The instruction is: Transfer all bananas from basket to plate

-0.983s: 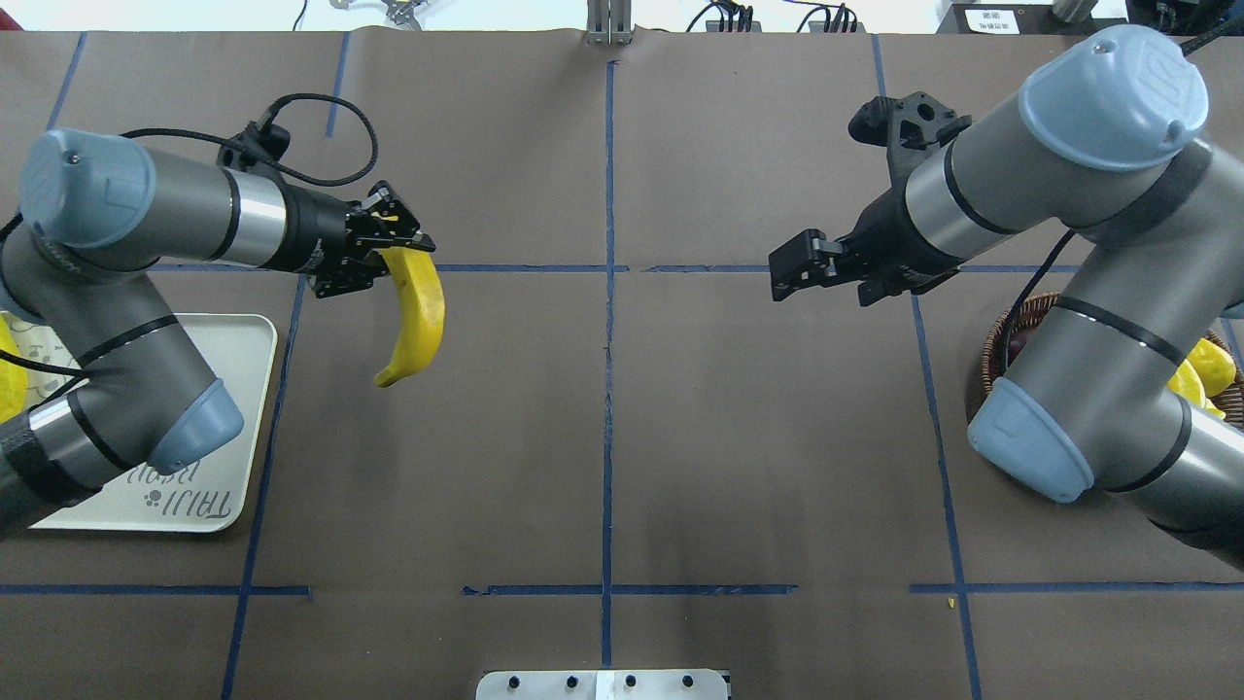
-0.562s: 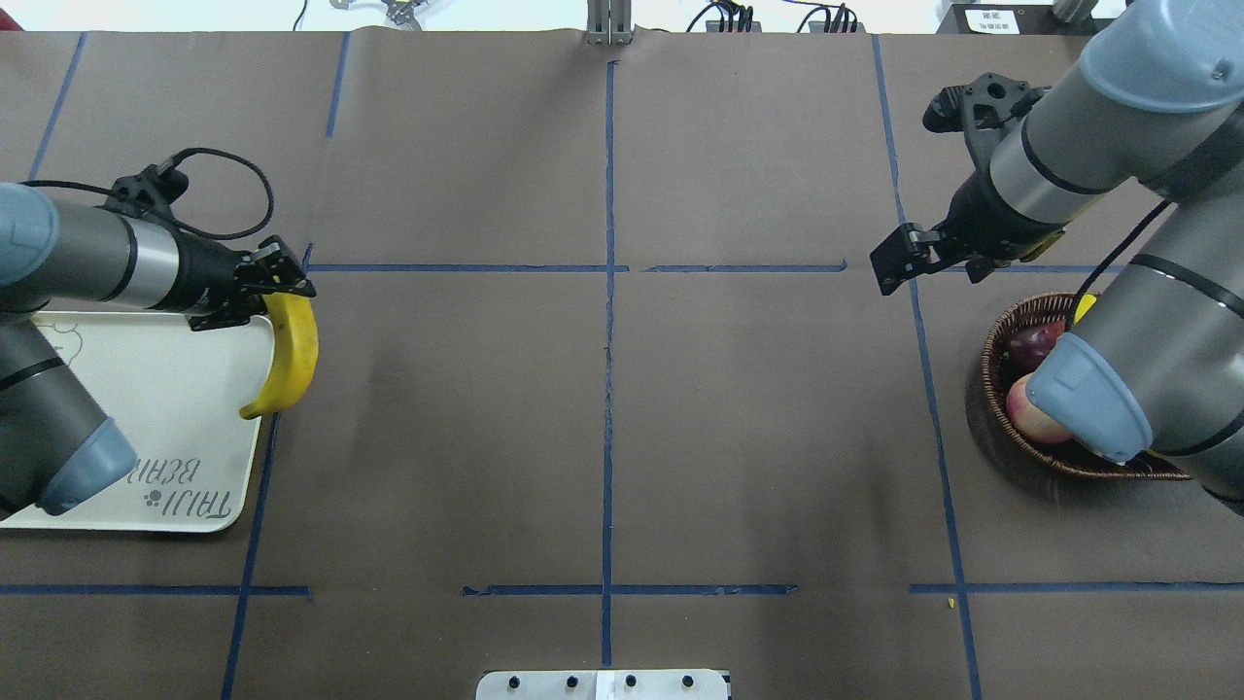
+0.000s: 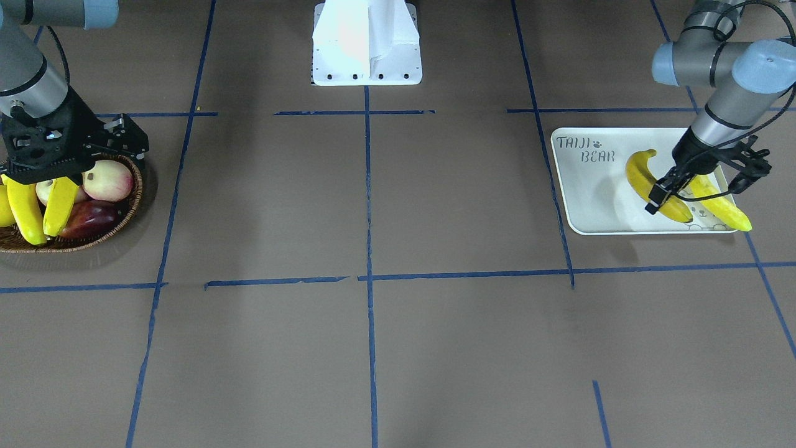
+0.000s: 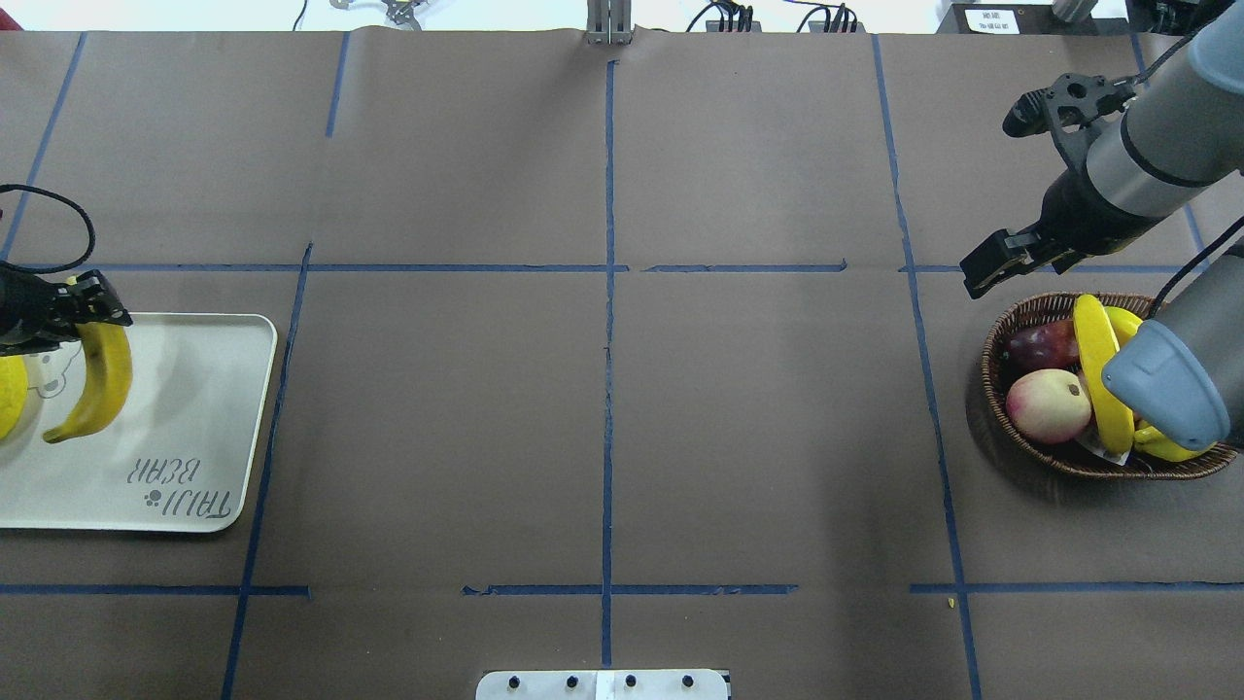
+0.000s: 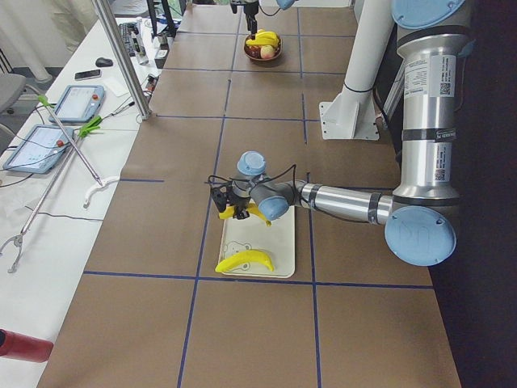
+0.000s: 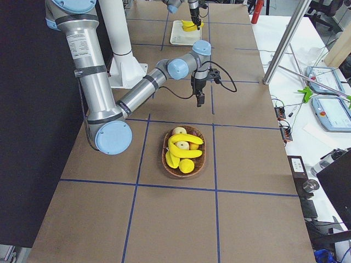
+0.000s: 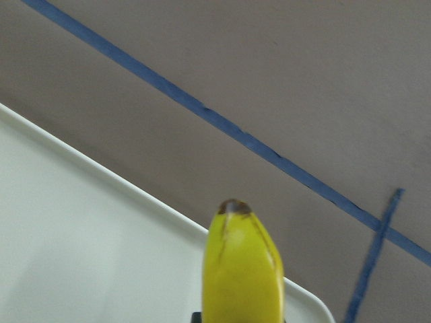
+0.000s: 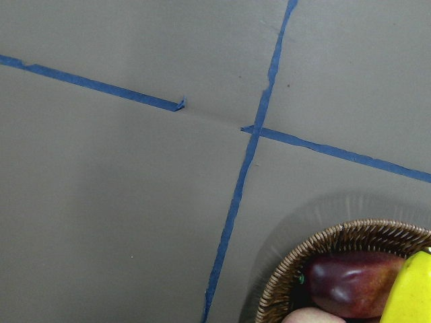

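Observation:
My left gripper (image 4: pixel 89 313) is shut on the middle of a yellow banana (image 4: pixel 97 381), which hangs over the cream plate (image 4: pixel 194 418). In the front-facing view the same gripper (image 3: pixel 661 198) and banana (image 3: pixel 647 180) sit beside a second banana (image 3: pixel 721 204) lying on the plate (image 3: pixel 591 208). The wicker basket (image 4: pixel 993 389) at the right holds three more bananas (image 4: pixel 1098 369). My right gripper (image 4: pixel 984 267) hovers over the table just beyond the basket's far rim, open, with nothing in it. The left wrist view shows the held banana (image 7: pixel 242 269) over the plate's corner (image 7: pixel 81 229).
The basket also holds a pink-yellow peach-like fruit (image 4: pixel 1048 406) and a dark red fruit (image 4: pixel 1040 342). My right arm's elbow (image 4: pixel 1161 384) covers part of the basket. Blue tape lines cross the brown table. A white robot base (image 3: pixel 365 43) stands at the table's edge.
My left gripper has carried the banana leftward from the table to above the plate. The right arm has swung right, back toward the basket, uncovering the fruit.

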`<state>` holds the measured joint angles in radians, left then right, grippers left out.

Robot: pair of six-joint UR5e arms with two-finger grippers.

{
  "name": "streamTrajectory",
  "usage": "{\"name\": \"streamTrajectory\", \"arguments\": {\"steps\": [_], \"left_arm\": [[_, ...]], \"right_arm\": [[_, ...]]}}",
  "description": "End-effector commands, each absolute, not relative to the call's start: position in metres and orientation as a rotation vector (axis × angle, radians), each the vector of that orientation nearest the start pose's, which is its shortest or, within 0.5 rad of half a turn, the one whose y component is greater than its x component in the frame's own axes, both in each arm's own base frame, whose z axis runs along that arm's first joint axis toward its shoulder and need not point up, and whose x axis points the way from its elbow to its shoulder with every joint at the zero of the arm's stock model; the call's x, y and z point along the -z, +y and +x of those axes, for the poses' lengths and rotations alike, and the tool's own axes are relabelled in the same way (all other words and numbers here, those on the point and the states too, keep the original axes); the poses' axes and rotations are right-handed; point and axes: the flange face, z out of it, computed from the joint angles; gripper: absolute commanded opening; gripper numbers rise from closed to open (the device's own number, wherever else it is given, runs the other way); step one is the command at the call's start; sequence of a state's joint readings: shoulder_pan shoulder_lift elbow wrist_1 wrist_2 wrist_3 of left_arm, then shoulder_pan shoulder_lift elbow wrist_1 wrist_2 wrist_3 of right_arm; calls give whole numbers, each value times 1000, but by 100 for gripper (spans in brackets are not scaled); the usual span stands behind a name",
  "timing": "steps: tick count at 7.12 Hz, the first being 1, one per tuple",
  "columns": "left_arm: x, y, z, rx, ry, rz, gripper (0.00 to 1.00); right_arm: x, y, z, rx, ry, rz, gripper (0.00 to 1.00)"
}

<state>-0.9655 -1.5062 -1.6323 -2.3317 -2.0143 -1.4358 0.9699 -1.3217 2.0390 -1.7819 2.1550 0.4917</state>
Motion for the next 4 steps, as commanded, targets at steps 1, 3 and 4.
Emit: {"name": "streamTrajectory", "arguments": {"steps": [1,3,4], "left_arm": [[-636,-467,186,592,790,33,4],[-659,-464,183,560,775,39,68],[-660,-466,173,508,771,71,100]], "right_arm": [[-339,-478,-233,256,-747,128,100],[-339,-478,-233,254,-746,128,100],[-339,-478,-233,254,-746,128,100]]}}
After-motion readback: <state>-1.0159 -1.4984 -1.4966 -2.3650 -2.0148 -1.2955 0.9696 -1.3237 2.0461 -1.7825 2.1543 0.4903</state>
